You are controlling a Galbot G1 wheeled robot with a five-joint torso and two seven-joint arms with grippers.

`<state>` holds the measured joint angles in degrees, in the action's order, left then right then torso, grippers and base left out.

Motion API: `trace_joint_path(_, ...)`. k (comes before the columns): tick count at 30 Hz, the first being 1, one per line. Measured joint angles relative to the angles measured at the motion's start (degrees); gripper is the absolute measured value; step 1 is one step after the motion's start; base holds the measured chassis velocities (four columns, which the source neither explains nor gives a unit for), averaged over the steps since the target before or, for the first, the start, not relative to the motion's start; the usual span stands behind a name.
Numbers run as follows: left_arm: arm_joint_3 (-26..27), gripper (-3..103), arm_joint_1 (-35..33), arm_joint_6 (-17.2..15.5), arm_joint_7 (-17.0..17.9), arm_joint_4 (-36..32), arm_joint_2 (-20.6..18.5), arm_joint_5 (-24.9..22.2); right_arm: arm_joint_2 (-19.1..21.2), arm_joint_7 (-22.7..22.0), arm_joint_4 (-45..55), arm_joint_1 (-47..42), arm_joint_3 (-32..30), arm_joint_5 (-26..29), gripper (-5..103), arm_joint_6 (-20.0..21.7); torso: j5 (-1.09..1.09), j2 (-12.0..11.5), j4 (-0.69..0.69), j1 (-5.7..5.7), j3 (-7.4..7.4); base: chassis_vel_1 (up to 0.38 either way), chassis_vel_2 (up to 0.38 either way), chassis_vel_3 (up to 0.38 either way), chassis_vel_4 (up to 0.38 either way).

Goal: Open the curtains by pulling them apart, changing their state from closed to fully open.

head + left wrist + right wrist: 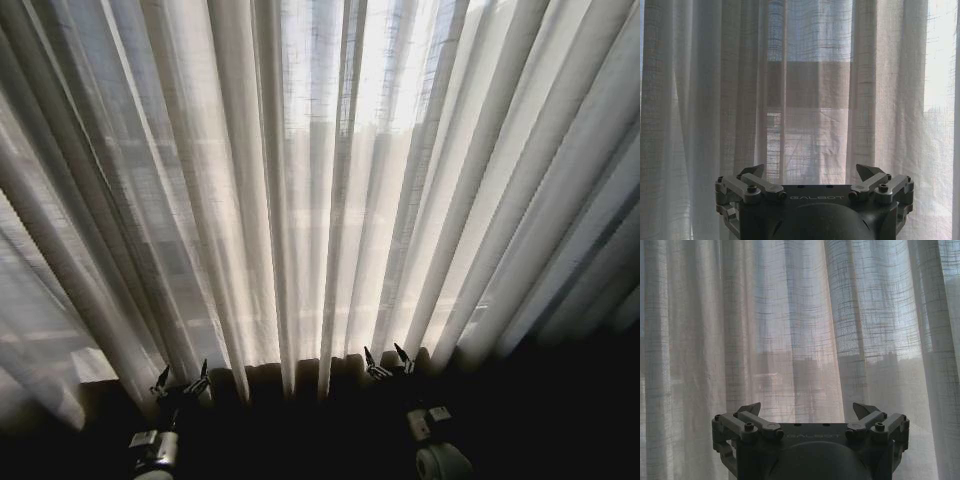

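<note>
Right end effector (809,412) spread before closed curtains (790,330).

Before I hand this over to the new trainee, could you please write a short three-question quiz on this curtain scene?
1. True or false: the curtains are closed across the window.
2. Multiple choice: the left gripper is A) clamped on fabric, B) open in front of the fabric, C) raised overhead.
3. Fill in: the right gripper has its jaws ___.

Key: 1 true; 2 B; 3 open.
</note>
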<state>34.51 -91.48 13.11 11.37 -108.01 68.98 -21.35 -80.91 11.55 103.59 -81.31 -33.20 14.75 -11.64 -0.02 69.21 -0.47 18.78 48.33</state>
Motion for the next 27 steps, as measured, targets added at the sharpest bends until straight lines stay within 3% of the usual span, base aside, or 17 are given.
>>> trace_joint_path(8, 0.00, 100, 0.02, 0.00, 0.00, 0.00, 0.00, 0.00, 2.40, -3.53, -6.75, 7.58, 5.61, 1.47, 100, -0.18, 0.00, -0.07, 0.01, 0.13, 0.06, 0.009, -0.014, -0.015, 0.011)
trace_joint_path(22, 0.00, 100, 0.03, 0.00, 0.00, 0.00, 0.00, 0.00, 0.14, -7.22, -21.30, 20.67, 9.25, 1.10, 100, -1.31, 0.00, -0.06, 0.01, 0.11, 0.05, 0.000, 0.000, 0.000, 0.000)
trace_joint_path(27, 0.00, 100, 0.03, 0.00, 0.00, 0.00, 0.00, 0.00, -0.10, -4.09, -21.18, 20.94, 9.02, 2.75, 100, -1.42, 0.00, -0.06, 0.00, 0.10, 0.04, 0.000, 0.000, 0.000, 0.000)
